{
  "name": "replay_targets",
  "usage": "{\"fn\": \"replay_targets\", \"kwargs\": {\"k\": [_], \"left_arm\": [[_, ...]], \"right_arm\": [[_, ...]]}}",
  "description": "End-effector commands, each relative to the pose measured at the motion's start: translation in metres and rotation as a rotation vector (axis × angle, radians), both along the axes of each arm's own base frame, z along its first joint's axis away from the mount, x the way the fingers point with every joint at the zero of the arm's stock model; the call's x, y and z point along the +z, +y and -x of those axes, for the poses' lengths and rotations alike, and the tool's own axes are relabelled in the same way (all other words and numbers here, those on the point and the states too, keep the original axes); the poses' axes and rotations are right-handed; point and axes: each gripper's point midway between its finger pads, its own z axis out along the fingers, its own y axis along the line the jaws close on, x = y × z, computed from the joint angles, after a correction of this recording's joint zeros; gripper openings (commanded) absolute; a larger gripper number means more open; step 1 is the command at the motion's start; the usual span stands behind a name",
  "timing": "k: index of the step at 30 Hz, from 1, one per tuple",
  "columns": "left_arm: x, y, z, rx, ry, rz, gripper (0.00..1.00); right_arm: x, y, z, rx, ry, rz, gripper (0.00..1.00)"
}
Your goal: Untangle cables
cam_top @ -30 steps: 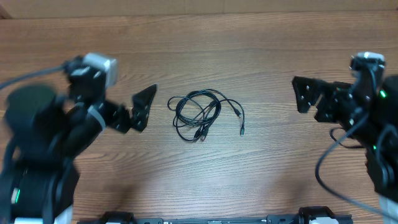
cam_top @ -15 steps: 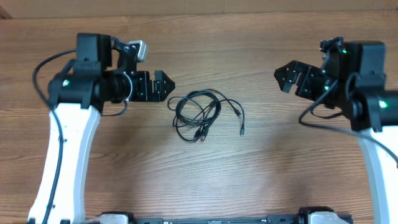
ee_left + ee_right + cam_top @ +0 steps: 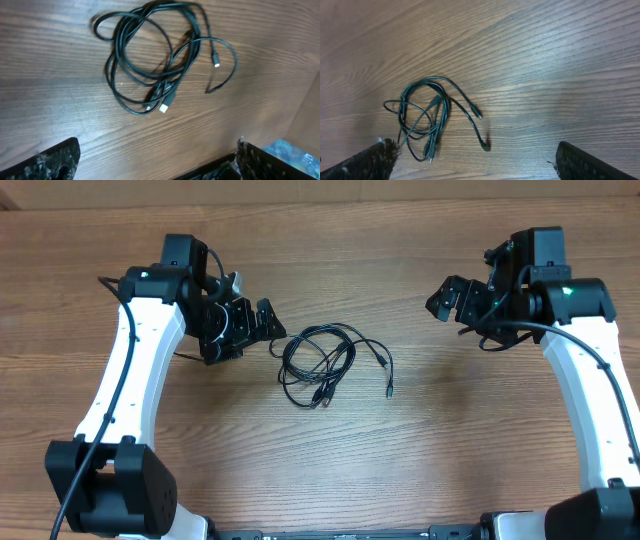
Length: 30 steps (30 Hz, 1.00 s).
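Note:
The cables (image 3: 333,370) lie in one loose tangle of thin black loops at the middle of the wooden table, with two plug ends trailing off to the right. My left gripper (image 3: 265,330) hovers just left of the tangle, open and holding nothing. My right gripper (image 3: 447,302) stands well off to the right, also open and holding nothing. In the left wrist view the cables (image 3: 159,93) lie ahead of the left gripper (image 3: 157,165), whose fingers (image 3: 55,160) stand wide apart. The right wrist view shows the cables (image 3: 439,112) at lower left, near the left finger of the right gripper (image 3: 477,162).
The wooden table (image 3: 450,440) carries nothing else. Both white arms reach in from the front corners, their bases (image 3: 110,490) at the near edge.
Both arms have come down and swung inward. The left gripper came right, up to the tangle's left side; the right gripper shifted left a little. The cables have not moved.

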Motion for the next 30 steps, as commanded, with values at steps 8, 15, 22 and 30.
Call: {"fn": "replay_targets", "kwargs": {"k": [8,15,22,30], "left_arm": [[-0.012,0.013,-0.002,0.033,0.046,-0.068,1.0],[-0.016,0.022,-0.004,0.042,0.035,-0.124,1.0],[-0.017,0.024,-0.01,0.045,0.009,-0.139,0.17],[-0.029,0.018,0.008,0.122,0.126,-0.163,0.04]], "right_arm": [[0.004,-0.001,-0.007,-0.005,-0.013,-0.007,1.0],[0.004,-0.001,-0.007,-0.006,-0.012,-0.007,1.0],[0.004,-0.001,-0.007,-0.006,-0.012,-0.007,1.0],[0.004,-0.001,-0.007,-0.006,-0.012,-0.007,1.0]]}}
